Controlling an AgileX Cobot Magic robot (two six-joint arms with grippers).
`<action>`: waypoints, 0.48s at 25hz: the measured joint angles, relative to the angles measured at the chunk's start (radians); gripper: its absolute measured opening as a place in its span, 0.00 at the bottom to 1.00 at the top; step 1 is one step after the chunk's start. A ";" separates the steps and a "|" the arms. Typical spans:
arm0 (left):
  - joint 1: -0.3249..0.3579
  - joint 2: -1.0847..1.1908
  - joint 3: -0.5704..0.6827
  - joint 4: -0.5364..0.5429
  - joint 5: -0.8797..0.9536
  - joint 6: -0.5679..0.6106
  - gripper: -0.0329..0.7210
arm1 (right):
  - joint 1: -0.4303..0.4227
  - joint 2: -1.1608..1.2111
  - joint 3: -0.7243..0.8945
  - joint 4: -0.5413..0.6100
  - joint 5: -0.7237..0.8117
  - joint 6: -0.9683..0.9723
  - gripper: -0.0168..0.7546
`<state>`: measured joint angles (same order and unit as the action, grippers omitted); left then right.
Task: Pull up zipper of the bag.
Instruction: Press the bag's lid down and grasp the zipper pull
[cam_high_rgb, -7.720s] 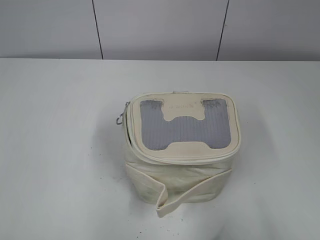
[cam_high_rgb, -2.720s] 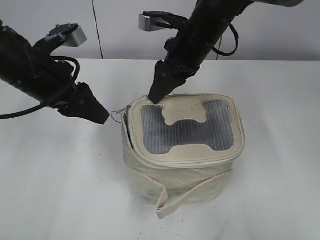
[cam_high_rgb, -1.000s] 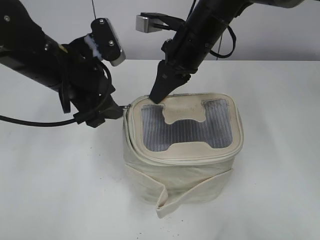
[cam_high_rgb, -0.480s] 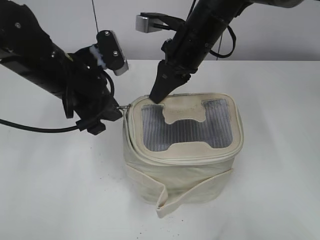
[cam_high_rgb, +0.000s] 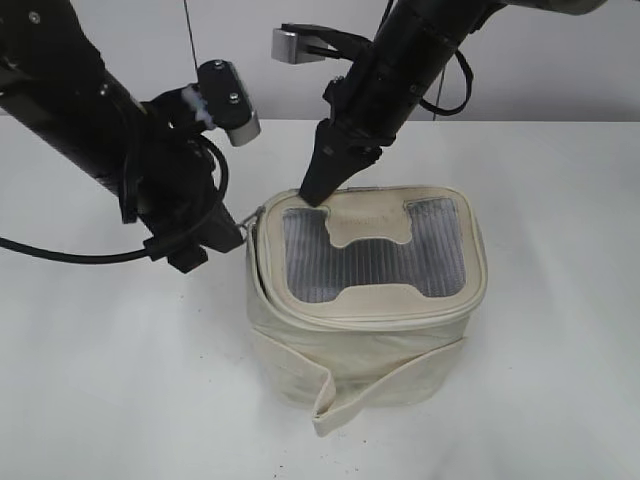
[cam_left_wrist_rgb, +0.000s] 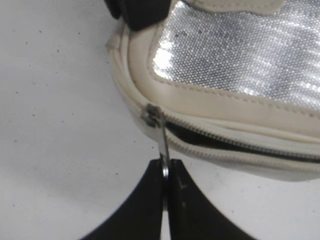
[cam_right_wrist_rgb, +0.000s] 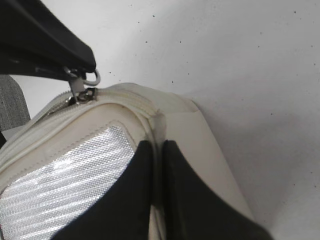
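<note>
Your left gripper (cam_left_wrist_rgb: 165, 175) is pinching the zipper (cam_left_wrist_rgb: 159, 131) pull at the bag (cam_high_rgb: 365, 330)'s left lid corner, while your right gripper (cam_high_rgb: 312, 192), jaws pressed together, is pinning the lid's rear rim. The track is gaping along the left side, so closing is barely starting. Compared with half a second ago, the left arm is sitting slightly nearer the front.

The exterior view slants down at the table (cam_high_rgb: 560, 250). Both wrist views sit close, sharing the bag's (cam_high_rgb: 365, 330) lid corner.
</note>
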<state>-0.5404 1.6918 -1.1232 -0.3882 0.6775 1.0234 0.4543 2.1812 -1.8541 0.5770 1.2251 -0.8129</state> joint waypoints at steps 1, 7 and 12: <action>0.000 0.000 0.000 -0.003 0.017 -0.016 0.04 | 0.000 0.000 0.000 0.000 0.000 0.004 0.07; 0.000 -0.003 -0.006 -0.021 0.137 -0.123 0.04 | 0.000 0.000 0.000 -0.001 0.001 0.024 0.07; 0.000 -0.033 -0.008 -0.067 0.218 -0.152 0.04 | 0.000 0.000 0.000 -0.003 0.001 0.038 0.07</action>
<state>-0.5404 1.6589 -1.1317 -0.4550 0.8953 0.8710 0.4543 2.1812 -1.8541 0.5742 1.2261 -0.7750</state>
